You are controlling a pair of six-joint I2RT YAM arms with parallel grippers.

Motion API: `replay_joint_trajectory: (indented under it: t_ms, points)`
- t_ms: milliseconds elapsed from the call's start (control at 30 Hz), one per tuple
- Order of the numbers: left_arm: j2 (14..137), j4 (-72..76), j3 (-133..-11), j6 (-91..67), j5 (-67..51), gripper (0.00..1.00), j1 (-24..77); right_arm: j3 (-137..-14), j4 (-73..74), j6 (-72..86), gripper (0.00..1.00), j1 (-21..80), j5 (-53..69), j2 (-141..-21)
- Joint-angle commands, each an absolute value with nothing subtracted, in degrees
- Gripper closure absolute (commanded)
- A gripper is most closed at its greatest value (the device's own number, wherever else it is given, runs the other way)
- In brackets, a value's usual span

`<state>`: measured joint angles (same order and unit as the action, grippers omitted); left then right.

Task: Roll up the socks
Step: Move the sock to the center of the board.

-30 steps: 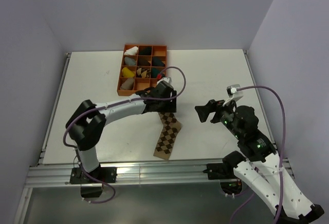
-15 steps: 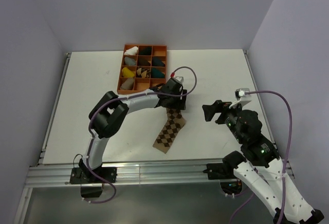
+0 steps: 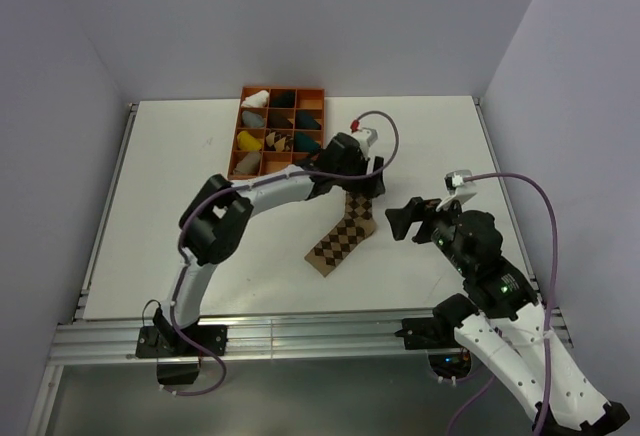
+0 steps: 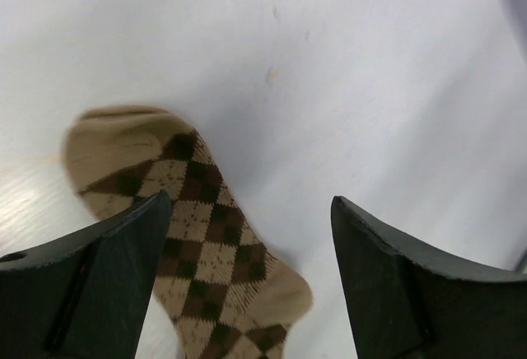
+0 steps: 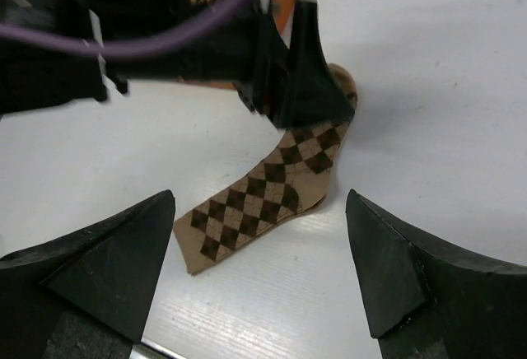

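Argyle sock [image 3: 340,238] flat and diagonal on the white table [image 3: 180,156], left gripper [image 3: 364,185] over its far end, jaws spread wide, contact with the fabric uncertain, right gripper [image 3: 399,220] just to its right, jaws wide and empty, orange tray [image 3: 283,89] behind

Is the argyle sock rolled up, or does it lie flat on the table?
Flat, not rolled. The argyle sock lies stretched out on the table; the right wrist view shows its pattern as one long strip.

You have a left arm [image 3: 262,194] and a right arm [image 3: 505,344] of white shells and black joints, each trailing a purple cable [image 5: 165,44], green lights [image 3: 497,283] on the right, black wedge-shaped fingers [image 4: 103,285].
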<state>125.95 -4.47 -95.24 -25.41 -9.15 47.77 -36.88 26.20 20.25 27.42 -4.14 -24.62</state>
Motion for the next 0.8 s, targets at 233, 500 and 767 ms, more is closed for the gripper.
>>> replay_joint_trajectory:
  t_ms: [233,500,767]
  points:
    - [89.6,-10.8,-76.5,-39.4,8.9,0.12,37.2,-34.9,20.9,19.7,0.12,27.8,7.4,-39.3]
    - [71.7,-21.1,-59.8,-40.5,10.8,0.02,27.2,-41.6,18.9,19.1,0.14,35.7,-1.3,-60.4]
    - [56.8,-25.7,-53.3,-34.6,13.2,0.01,19.0,-48.2,16.6,19.0,0.16,39.0,-7.3,-80.2]
